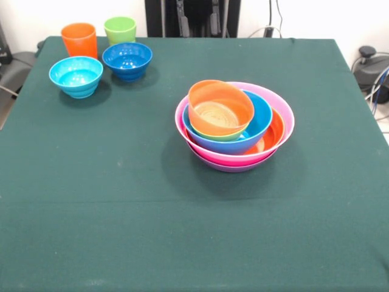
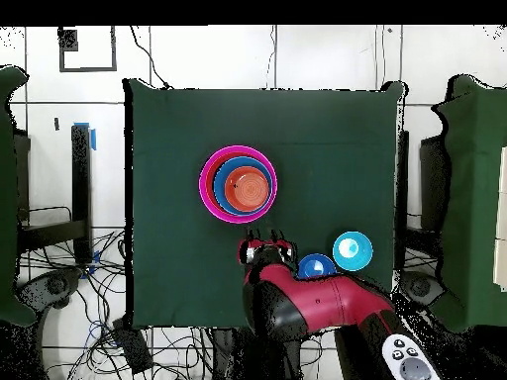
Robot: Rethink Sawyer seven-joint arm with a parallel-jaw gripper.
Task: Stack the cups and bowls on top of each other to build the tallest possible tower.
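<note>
The tower point(image 1: 234, 125) stands right of the table's middle: a purple bowl point(image 1: 234, 166) at the bottom, then pink point(image 1: 279, 106), large orange point(image 1: 275, 131), large blue point(image 1: 258, 118) and a small lime green bowl point(image 1: 222, 136). A small orange bowl point(image 1: 219, 108) lies tilted on top. The orange cup point(image 1: 79, 39), lime green cup point(image 1: 120, 28), dark blue bowl point(image 1: 127, 59) and light blue bowl point(image 1: 76, 75) stand at the far left corner. My gripper point(image 2: 265, 240) shows in both views, in the overhead view just below the tower point(image 2: 239, 185), left of the dark blue bowl point(image 2: 317, 265) and light blue bowl point(image 2: 353, 250). My arm hides the cups there.
The dark green tablecloth point(image 1: 121, 213) covers the whole table. My red arm point(image 2: 312, 297) reaches in from the table's bottom edge in the overhead view. A white part of my arm with buttons is off the table near the base. Cables lie around the table.
</note>
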